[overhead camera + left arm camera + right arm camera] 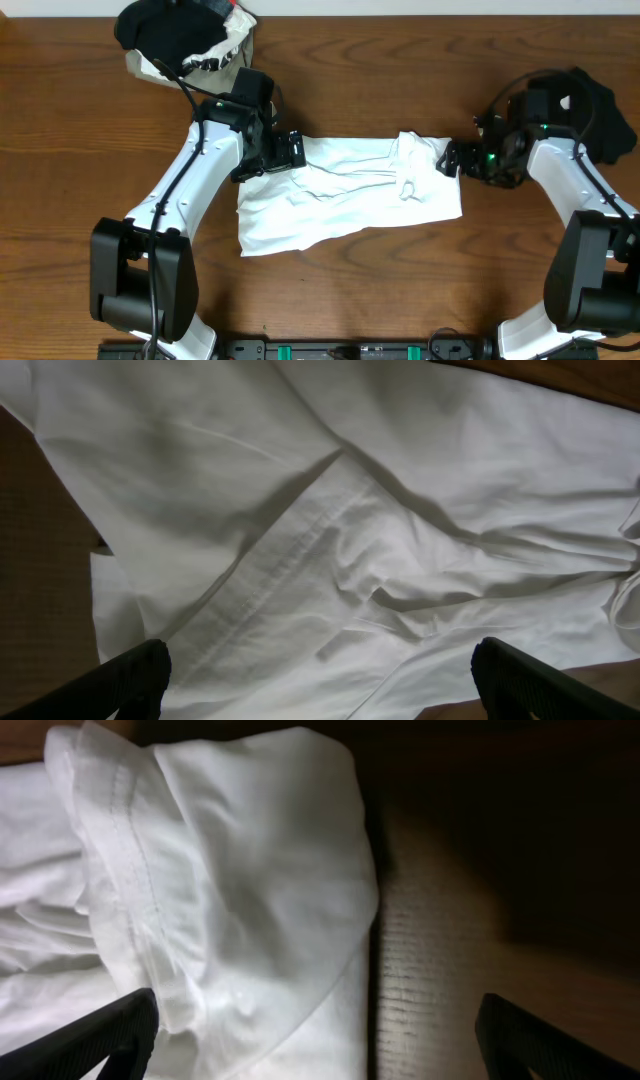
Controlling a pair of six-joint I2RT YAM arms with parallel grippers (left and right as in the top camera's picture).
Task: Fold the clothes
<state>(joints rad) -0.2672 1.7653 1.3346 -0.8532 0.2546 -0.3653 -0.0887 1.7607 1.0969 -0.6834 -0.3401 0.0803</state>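
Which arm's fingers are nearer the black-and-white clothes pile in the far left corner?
Left. The left fingers are at the white T-shirt's left edge, just in front of the pile. The right fingers are at the shirt's right edge, well across the table.

white shirt (340, 200) lies rumpled, partly folded, in the middle, a hemmed edge turned over. black garment (165, 28) and printed white one (215, 57) heaped far left; dark garment (602, 110) far right.
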